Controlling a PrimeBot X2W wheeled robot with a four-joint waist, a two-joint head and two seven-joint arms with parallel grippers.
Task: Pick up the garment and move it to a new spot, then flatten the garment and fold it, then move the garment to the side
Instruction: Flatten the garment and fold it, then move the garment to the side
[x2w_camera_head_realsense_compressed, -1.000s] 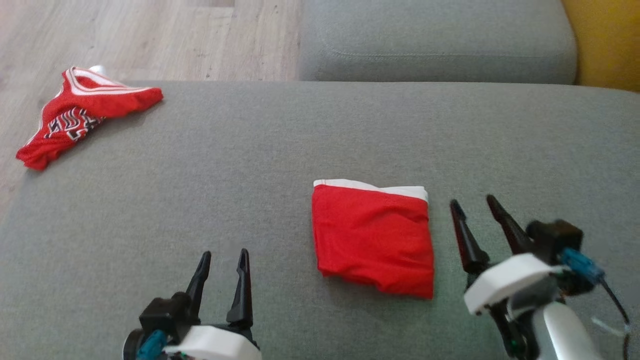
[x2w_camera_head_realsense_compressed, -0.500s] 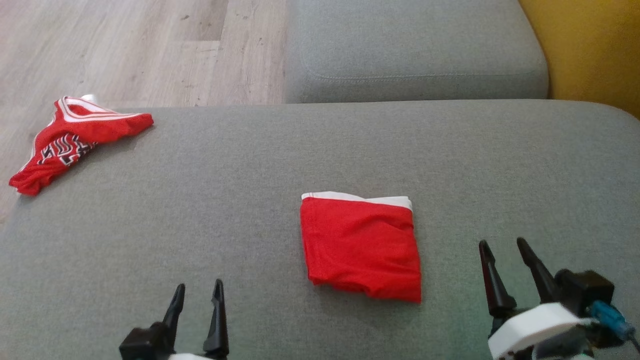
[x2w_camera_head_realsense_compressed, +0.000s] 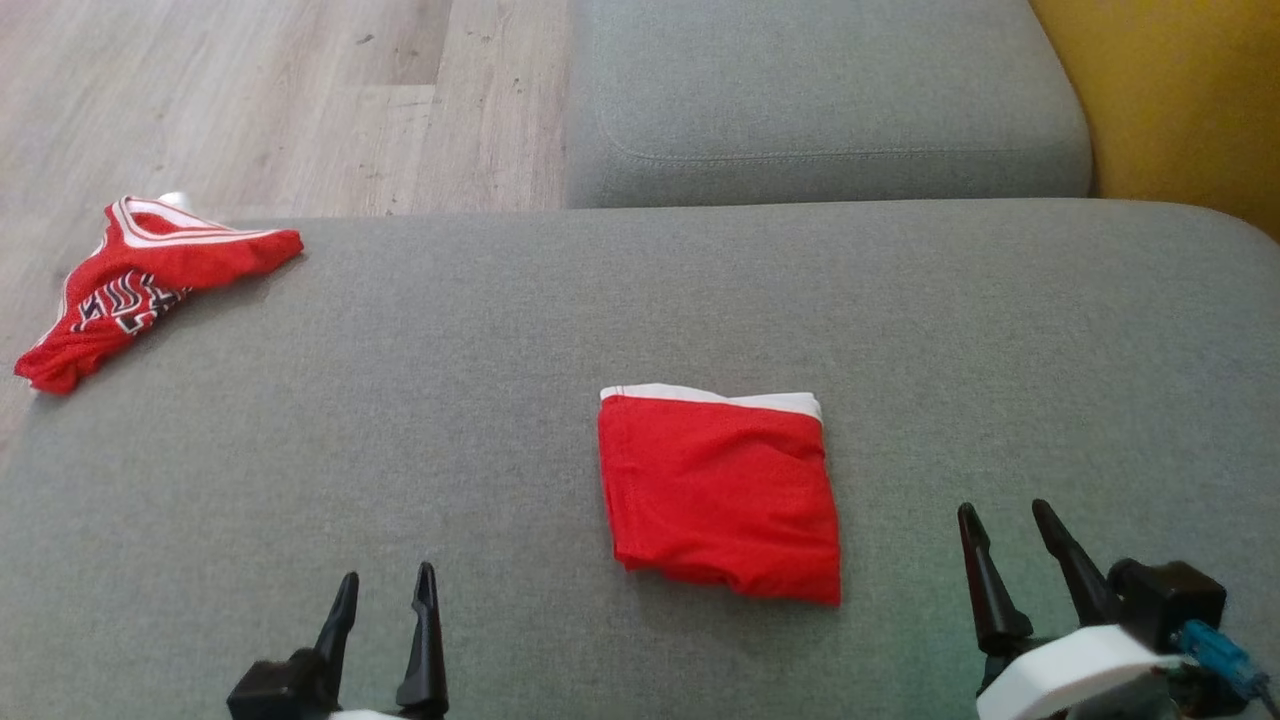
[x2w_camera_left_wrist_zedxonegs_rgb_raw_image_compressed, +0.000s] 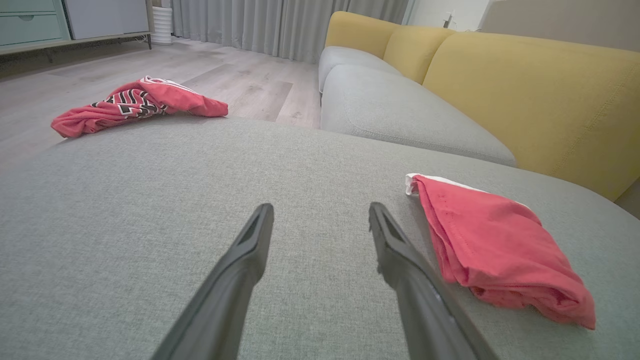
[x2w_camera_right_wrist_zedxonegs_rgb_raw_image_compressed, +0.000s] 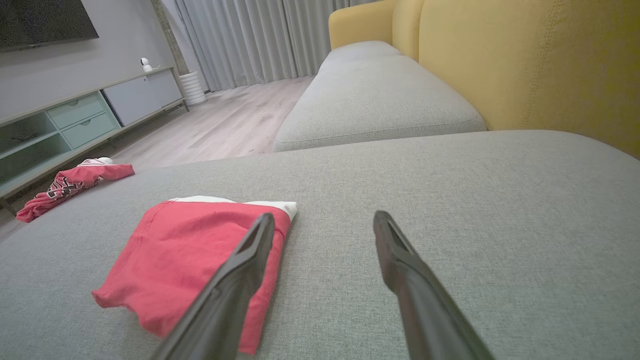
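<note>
Both grippers have pulled back toward me over the last second. The right gripper (x2w_camera_head_realsense_compressed: 1002, 508) stood just beside the garment's (x2w_camera_head_realsense_compressed: 718, 495) right edge, tips about level with its white band; now it sits low at the lower right, apart from the cloth. The left gripper (x2w_camera_head_realsense_compressed: 388, 572) has dropped toward the bottom edge too. The head tilted as well, so I read the small shift of the whole scene as camera, not cloth. Jaws on both stand wide with nothing between them; the wrist views confirm it, grey cushion (x2w_camera_head_realsense_compressed: 400, 400) showing through each gap. The garment lies near the middle of the cushion, between the two arms, as a compact red rectangle with the white band along its far edge and a slightly lumpy near-right corner. The left wrist view shows it stacked in layers, just right of the left gripper (x2w_camera_left_wrist_zedxonegs_rgb_raw_image_compressed: 321, 210); the right wrist view has it left of the right gripper (x2w_camera_right_wrist_zedxonegs_rgb_raw_image_compressed: 324, 217), one finger crossing in front of it. My reading: folding is finished and released, and only the move to the side remains. A red jersey (x2w_camera_head_realsense_compressed: 150, 280) sits crumpled at the far left corner, well apart. The stack is loose, so a one-sided pinch could spill the layers.
</note>
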